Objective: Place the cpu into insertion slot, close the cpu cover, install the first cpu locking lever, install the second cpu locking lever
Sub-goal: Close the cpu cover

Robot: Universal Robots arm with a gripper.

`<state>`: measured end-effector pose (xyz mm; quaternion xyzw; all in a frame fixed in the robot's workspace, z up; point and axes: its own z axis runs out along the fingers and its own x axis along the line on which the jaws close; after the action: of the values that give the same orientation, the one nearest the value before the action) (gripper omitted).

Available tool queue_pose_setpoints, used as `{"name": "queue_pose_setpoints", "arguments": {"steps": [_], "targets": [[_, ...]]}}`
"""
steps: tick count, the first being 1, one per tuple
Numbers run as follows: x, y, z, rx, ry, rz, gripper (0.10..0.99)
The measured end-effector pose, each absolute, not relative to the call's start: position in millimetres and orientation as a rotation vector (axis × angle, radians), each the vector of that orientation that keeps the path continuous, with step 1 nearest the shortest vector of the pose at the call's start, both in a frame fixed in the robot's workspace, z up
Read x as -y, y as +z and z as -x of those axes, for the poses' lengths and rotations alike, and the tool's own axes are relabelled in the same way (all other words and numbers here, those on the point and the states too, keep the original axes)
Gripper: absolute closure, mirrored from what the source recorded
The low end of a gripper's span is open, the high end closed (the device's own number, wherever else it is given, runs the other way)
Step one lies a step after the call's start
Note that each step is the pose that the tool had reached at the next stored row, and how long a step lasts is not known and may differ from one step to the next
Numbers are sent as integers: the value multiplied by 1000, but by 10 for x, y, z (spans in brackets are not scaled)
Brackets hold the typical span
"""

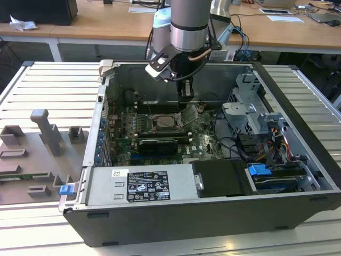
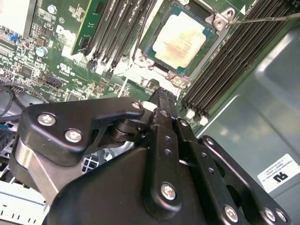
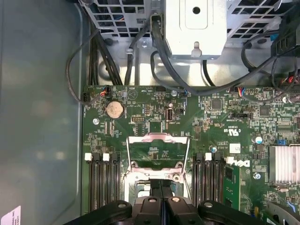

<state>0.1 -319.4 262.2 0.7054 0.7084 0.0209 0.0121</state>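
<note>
Above the socket [image 1: 165, 124], over the edge nearest the cover [image 3: 159, 138], the hand [image 1: 185, 95] hung closed up tight with nothing in it. The chip [image 2: 180, 40] already lay flat in the socket, square to the metal rim. The cover stood swung open, tilted back from the socket toward the coin battery [image 3: 115, 109]. Its near edge, apparently the hinge, was against the socket and its free edge lay on the far side. Seen from the hand, the cover lay just beyond the socket, its long edges running across the hand's line.
</note>
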Motion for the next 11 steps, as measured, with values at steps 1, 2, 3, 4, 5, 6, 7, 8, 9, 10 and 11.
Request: {"name": "queue_pose_setpoints", "arguments": {"steps": [1,2,3,4,5,6,7,8,9,10,11], "targets": [[3194,2622,-5,-2209,65,-2199,980],[3194,2622,-7,-2209,65,-2199,980],[3194,2622,-10,-2209,65,-2199,980],[3194,2622,-13,-2209,65,-2199,980],[3194,2622,-16,-2209,65,-2199,980],[3194,2622,-22,-2209,65,-2199,980],[3194,2622,-32,-2209,65,-2199,980],[3194,2622,-43,-2209,65,-2199,980],[3194,2623,-57,-2209,65,-2199,980],[3193,2622,-75,-2209,65,-2199,980],[3193,2620,-88,-2209,65,-2199,980]]}}
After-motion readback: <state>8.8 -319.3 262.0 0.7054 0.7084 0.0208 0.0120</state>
